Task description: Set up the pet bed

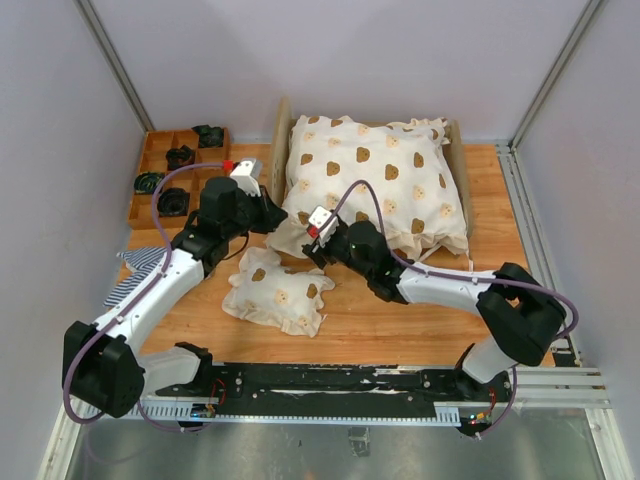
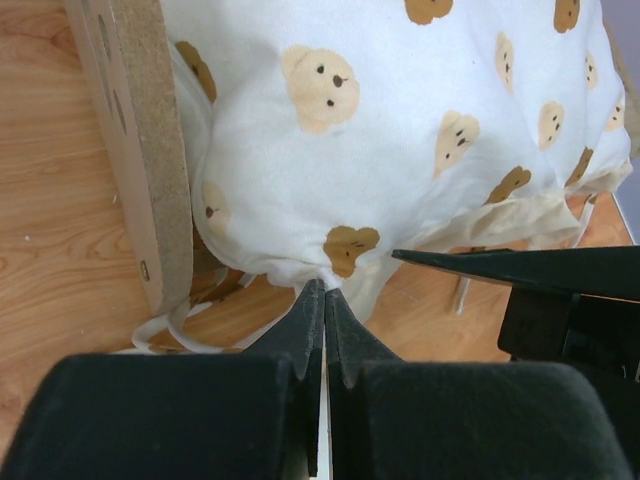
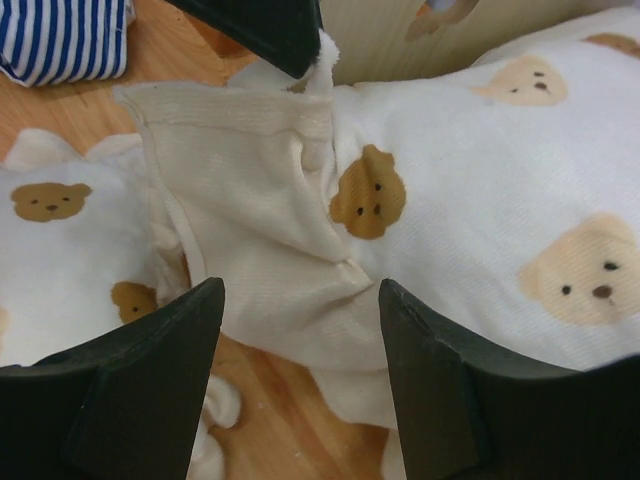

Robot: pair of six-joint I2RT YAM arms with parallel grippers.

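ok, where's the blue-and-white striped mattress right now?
In the top view, the blue-and-white striped mattress lies at the left edge of the table, partly under the left arm. It sits just nearer than the brown compartment tray and left of the plywood bed frame.

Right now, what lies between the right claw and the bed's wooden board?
The quilt's folded corner fills it, from right claw to board; right wrist view.

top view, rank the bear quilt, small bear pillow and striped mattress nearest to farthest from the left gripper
1. bear quilt: its front-left corner is pinched in the left gripper.
2. small bear pillow: just toward the near edge.
3. striped mattress: far off at the left.
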